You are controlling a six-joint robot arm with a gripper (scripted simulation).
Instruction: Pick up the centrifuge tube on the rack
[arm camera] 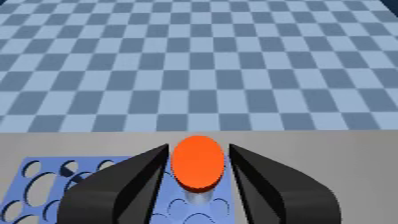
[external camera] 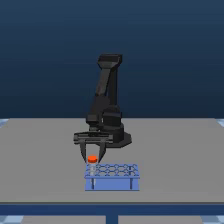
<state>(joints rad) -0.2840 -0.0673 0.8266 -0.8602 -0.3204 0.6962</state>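
Observation:
The centrifuge tube stands upright in a hole at the end of the light-blue rack on the exterior view's left, its orange-red cap above the rack top. My gripper hangs straight over it, open, one black finger on each side of the cap. In the wrist view the cap of the tube fills the space between the two fingers, with only thin slivers of gap on both sides. The pale tube body is mostly hidden under the cap. The rack shows its round holes beside the fingers.
The rack sits near the front edge of a grey table, with the black robot base just behind it. A blue checkered floor lies beyond the table edge in the wrist view.

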